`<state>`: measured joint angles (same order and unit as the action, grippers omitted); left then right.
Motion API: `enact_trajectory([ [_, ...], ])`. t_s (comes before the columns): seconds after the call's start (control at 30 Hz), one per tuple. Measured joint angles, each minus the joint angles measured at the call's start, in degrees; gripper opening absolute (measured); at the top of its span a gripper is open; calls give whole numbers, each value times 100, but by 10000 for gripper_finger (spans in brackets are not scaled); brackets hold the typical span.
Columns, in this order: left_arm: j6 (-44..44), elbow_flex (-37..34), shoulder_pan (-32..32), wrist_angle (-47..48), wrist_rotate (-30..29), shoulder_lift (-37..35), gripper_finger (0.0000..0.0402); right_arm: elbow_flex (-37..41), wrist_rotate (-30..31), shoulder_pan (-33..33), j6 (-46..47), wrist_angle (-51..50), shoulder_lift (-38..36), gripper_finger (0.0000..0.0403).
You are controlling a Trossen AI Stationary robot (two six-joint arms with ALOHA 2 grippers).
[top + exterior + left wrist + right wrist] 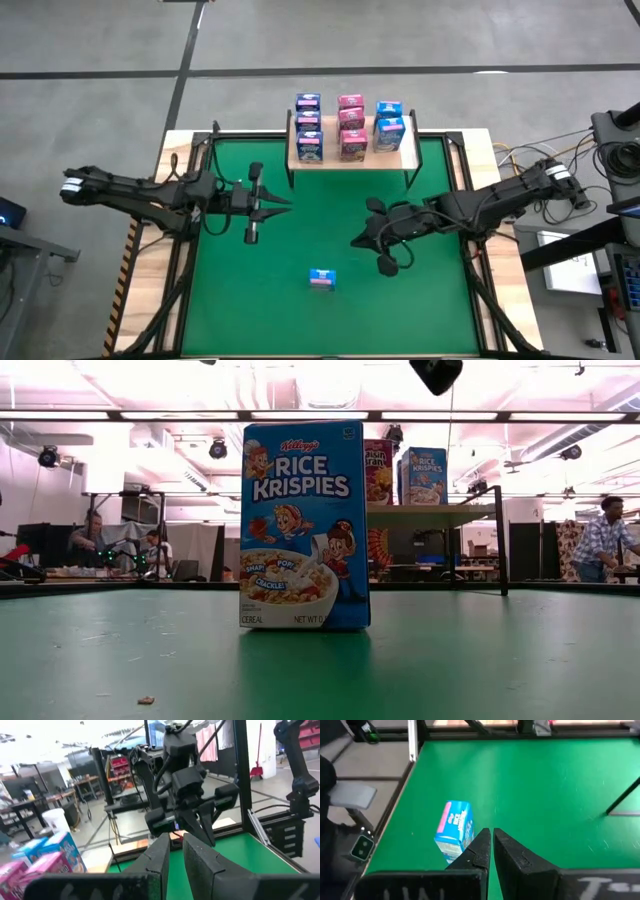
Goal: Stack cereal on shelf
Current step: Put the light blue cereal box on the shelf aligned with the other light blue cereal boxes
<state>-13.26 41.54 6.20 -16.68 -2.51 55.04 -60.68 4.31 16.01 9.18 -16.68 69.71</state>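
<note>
Where right pincer (357, 242) hovers, cereal box (321, 279) near.

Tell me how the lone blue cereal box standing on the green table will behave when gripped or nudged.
The blue cereal box stands upright on a narrow base, so a high push would probably tip it. It looks like thin cardboard: likely light, and its broad faces may dent under a hard squeeze. The printed surface looks smooth, perhaps slippery.

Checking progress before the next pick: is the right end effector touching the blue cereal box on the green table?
Apart. The high view shows the right end effector up-table of the blue cereal box, with bare green table between them.
</note>
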Motion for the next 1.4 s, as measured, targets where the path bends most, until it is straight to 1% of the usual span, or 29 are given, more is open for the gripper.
enact_trajectory([
  [0.3,-105,-95,-2,-6,-2,-171,38,-1518,1,96,785,-1848,975,13],
  [0.43,-238,-96,-2,-2,0,-217,38,-2025,-3,210,1063,-2326,1367,13],
  [0.57,-360,-96,-2,-21,-1,-234,38,-2361,-24,366,1207,-2562,1702,13],
  [0.73,-490,-96,-2,-13,-1,-244,38,-2546,-19,513,1220,-2489,2025,13],
  [1.03,-599,-71,-2,-43,1,-226,38,-2600,22,507,1184,-2452,2560,13],
  [1.17,-601,-64,-2,-48,1,-220,38,-2716,17,501,1105,-2289,2765,16],
  [1.23,-600,-64,-2,-45,1,-219,38,-2826,-18,501,1033,-2249,2864,26],
  [1.3,-589,-49,-2,-45,1,-204,38,-2892,-25,505,1026,-2262,2915,44],
  [1.4,-576,-42,-2,-46,3,-194,38,-2975,-26,509,1031,-2209,2971,88],
])
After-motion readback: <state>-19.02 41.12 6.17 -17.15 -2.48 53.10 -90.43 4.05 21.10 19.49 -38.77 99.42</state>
